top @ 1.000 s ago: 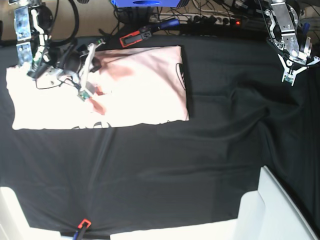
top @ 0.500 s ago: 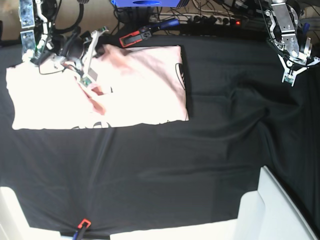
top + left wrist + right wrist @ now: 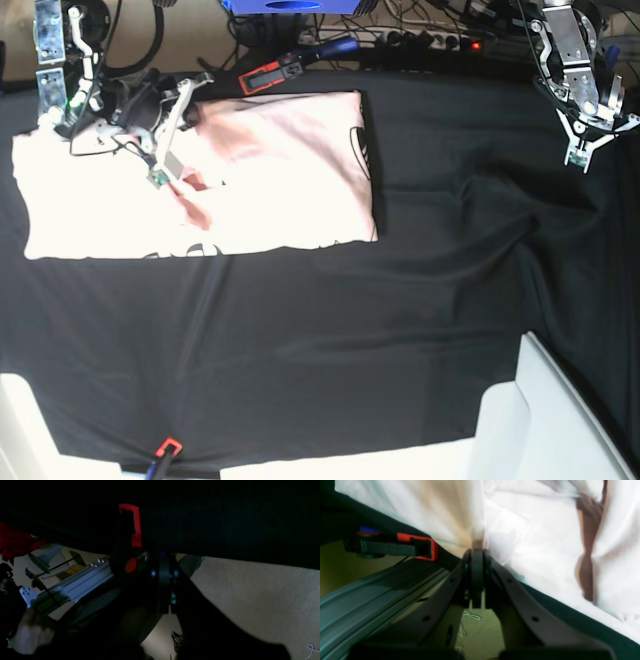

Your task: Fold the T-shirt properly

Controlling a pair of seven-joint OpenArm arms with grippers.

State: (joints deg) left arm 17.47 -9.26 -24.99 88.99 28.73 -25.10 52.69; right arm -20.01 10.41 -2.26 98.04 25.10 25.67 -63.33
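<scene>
The pale pink T-shirt lies folded into a wide rectangle on the black table cloth at the back left, with black print showing along its right and front edges. My right gripper is low over the shirt's left half. In the right wrist view its jaws are shut, and the T-shirt bunches in creases toward the gripper, pinched in a small raised fold. My left gripper hangs shut and empty over the black cloth at the back right. The left wrist view shows it dark.
A red-and-black clamp grips the back table edge just beyond the shirt, seen as the clamp in the right wrist view. Another clamp sits at the front edge. A white box stands front right. Cables and a power strip run along the back.
My right arm has shifted a little toward the back edge and to the left, and the pinched fold of the shirt has moved with it. The left arm has not moved.
</scene>
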